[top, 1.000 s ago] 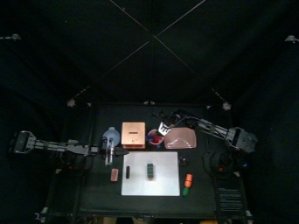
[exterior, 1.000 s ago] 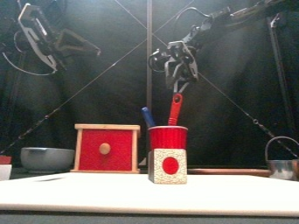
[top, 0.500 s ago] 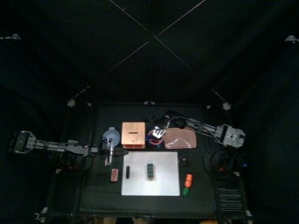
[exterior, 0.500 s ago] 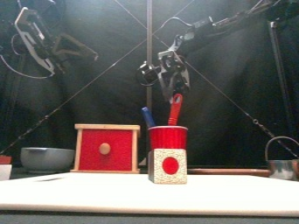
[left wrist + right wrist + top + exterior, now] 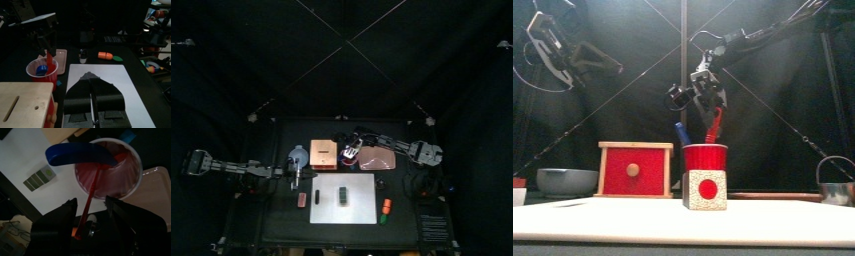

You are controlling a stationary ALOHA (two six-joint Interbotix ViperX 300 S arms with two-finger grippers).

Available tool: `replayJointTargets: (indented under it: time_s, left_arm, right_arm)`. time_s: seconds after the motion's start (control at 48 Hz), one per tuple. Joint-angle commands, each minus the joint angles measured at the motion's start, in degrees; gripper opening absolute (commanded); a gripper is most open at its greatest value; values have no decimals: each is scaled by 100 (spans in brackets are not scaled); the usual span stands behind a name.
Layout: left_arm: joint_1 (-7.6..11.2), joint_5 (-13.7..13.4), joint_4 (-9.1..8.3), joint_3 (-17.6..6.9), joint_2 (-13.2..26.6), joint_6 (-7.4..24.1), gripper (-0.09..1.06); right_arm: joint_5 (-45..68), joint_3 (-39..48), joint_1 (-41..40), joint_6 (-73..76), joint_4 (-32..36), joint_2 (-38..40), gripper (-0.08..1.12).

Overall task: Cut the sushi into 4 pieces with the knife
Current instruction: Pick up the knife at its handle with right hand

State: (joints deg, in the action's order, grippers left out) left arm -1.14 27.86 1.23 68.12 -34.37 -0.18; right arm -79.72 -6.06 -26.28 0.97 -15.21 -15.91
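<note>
A red cup [image 5: 704,158] stands behind the white cutting board [image 5: 360,207], holding a red knife [image 5: 714,125] and a blue knife [image 5: 681,132]. My right gripper [image 5: 698,97] hangs just above the cup, open. In the right wrist view the red knife's handle [image 5: 89,203] runs up between the spread jaws, and the blue knife [image 5: 79,154] lies across the cup's rim [image 5: 137,170]. The dark green sushi roll [image 5: 344,194] lies on the board. My left gripper [image 5: 91,76] is shut and empty above the board's left side.
A wooden box with a red drawer [image 5: 635,170] stands left of the cup, and a blue-grey bowl [image 5: 567,181] further left. The pink tray [image 5: 377,158] lies right of the cup. A small metal pail [image 5: 838,187] is at far right. Orange and green toys [image 5: 385,208] lie off the board's right edge.
My right gripper has moved down, from higher above the cup to just over the knives. The left arm has stayed in place.
</note>
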Motion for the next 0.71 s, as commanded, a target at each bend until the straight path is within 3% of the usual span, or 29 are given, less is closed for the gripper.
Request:
replayJointTargets:
  time_s: [0.021,0.229,0.5,0.708]
  left_arm:
    - [-18,53,18,-70,9,-9,-2]
    - [-18,53,18,-70,9,0,-2]
    - [-18,53,18,-44,9,-9,-2]
    - [-18,53,18,-35,9,-9,-2]
  right_arm:
    - [-26,-193,-9,-18,18,88,84]
    - [-79,-308,0,-18,18,-26,81]
    - [-325,-334,26,-35,88,-105,65]
    - [-378,-378,35,-18,132,-105,63]
